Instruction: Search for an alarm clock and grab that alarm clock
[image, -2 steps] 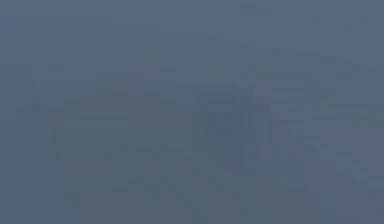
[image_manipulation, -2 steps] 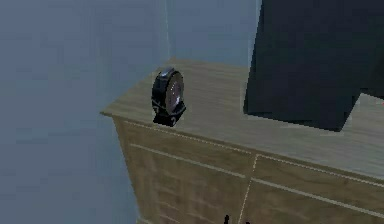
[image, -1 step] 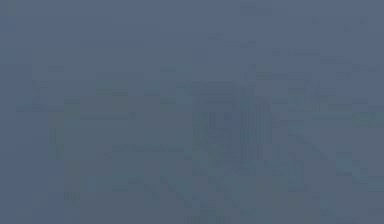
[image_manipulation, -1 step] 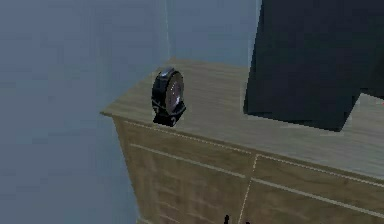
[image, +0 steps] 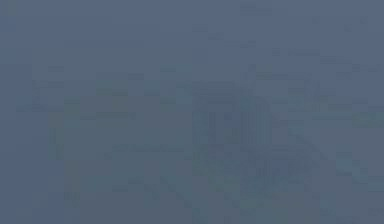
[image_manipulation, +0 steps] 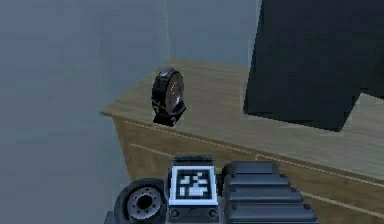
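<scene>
A small round black alarm clock (image_manipulation: 168, 97) with a pale face stands upright on a wooden cabinet top (image_manipulation: 225, 128), near its left corner in the arm side view. At that view's bottom edge the arm's ribbed dark bar (image_manipulation: 265, 195) shows with a white marker square (image_manipulation: 195, 185). Left of it is the gripper's dark round body (image_manipulation: 145, 204), in front of and below the clock. I cannot make out its far end, so I cannot tell whether it holds anything.
A large black slab-like object (image_manipulation: 312, 60) stands on the cabinet top to the clock's right. Blue-grey walls (image_manipulation: 70, 70) meet in a corner behind the cabinet. A plain blue-grey surface (image: 190, 110) lies close ahead in the forward view.
</scene>
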